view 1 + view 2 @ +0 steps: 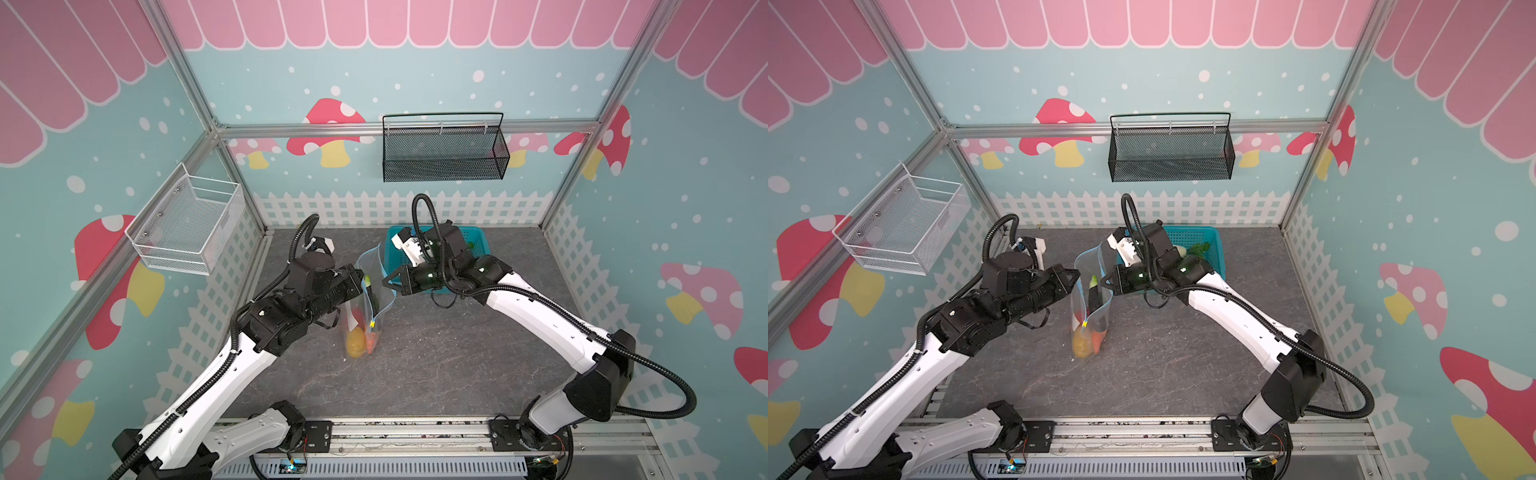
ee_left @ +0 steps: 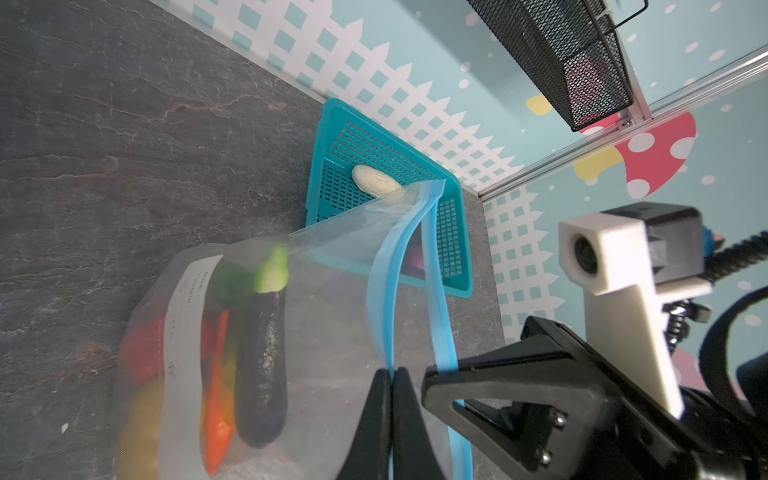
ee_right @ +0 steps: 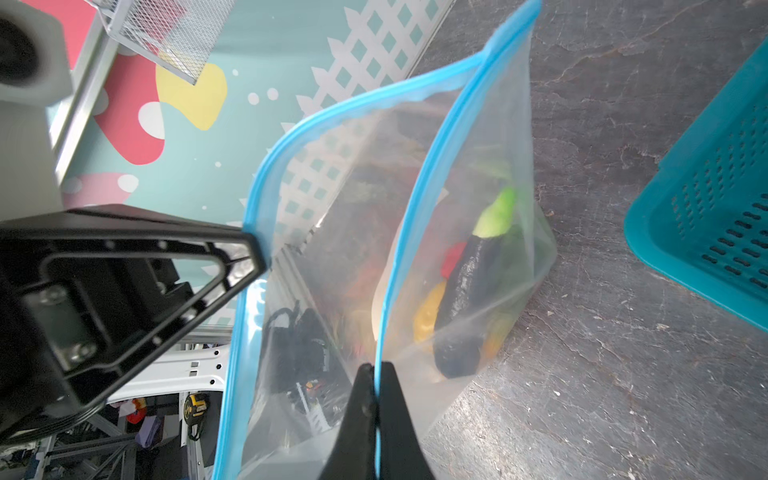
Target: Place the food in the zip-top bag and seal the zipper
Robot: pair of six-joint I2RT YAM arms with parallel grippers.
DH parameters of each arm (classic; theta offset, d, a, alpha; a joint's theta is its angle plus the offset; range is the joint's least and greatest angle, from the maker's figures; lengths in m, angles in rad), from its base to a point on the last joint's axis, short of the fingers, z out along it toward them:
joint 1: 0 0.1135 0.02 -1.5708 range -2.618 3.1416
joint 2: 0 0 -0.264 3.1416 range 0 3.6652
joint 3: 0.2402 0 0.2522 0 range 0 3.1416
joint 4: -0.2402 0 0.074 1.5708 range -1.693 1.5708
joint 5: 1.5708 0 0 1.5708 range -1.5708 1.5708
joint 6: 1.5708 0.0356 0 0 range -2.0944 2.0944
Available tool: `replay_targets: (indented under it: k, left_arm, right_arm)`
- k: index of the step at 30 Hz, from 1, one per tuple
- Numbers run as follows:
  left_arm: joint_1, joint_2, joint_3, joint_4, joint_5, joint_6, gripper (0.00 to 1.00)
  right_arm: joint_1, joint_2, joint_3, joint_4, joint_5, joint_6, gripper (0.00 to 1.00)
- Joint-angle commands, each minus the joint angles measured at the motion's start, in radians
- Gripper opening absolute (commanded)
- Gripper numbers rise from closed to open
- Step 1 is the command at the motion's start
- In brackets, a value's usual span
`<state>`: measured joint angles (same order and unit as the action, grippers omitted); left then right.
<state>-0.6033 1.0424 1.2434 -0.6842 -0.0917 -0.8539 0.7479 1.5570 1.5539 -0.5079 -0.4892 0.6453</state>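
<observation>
So: bag [image 2: 324, 353] stands upright mid-worktop [image 2: 124, 124], mouth open. Inside are the eggplant [image 2: 262, 365], carrot [image 2: 218, 415], potato [image 1: 354, 345], plus red and green bits. Zipper [image 2: 382, 291] is unsealed, its two lips bowed apart, with the slider [image 1: 372, 322] parked at the near end.

Left fingers [image 2: 372, 415] are pinched closed on one lip, right fingers [image 3: 357, 415] pinched closed on the opposite lip, so both arms are holding the mouth.

Radish [image 2: 376, 180] lies in the basket [image 2: 318, 166] just behind the bag, not yet bagged. A purple blob seen through the plastic is probably the onion, but the view is too smeared to be sure.

My read is that we're mid-loading, at the spread-the-mouth step, and sealing would be premature.

Next move calls for one arm to drop its lip and fetch the radish while the other keeps the mouth up. The film is limp, so expect sag on a single hold. Run the slider only once the basket's cleared.
</observation>
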Motion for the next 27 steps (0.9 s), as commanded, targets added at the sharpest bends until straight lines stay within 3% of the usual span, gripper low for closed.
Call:
replay_targets:
  k: [1, 12, 19, 26, 27]
  left_arm:
    - [0.026, -0.031, 0.015, -0.018, 0.030, -0.020, 0.00]
    - [0.140, -0.092, -0.014, -0.074, 0.068, -0.030, 0.00]
    - [0.211, -0.101, 0.065, -0.152, 0.069, 0.034, 0.00]
    - [0.198, -0.012, 0.072, -0.127, 0.145, 0.053, 0.00]
    - [0.161, 0.001, 0.064, -0.108, 0.140, 0.049, 0.00]
  right_arm:
    - [0.013, -0.031, 0.056, 0.040, 0.003, 0.016, 0.00]
    - [0.033, -0.017, 0.063, 0.057, 0.003, 0.017, 0.00]
    - [0.042, -0.008, 0.011, 0.130, -0.027, 0.034, 0.00]
    - [0.008, -0.011, -0.143, 0.238, -0.037, 0.057, 0.04]
    - [-0.005, -0.016, -0.172, 0.258, -0.044, 0.065, 0.04]
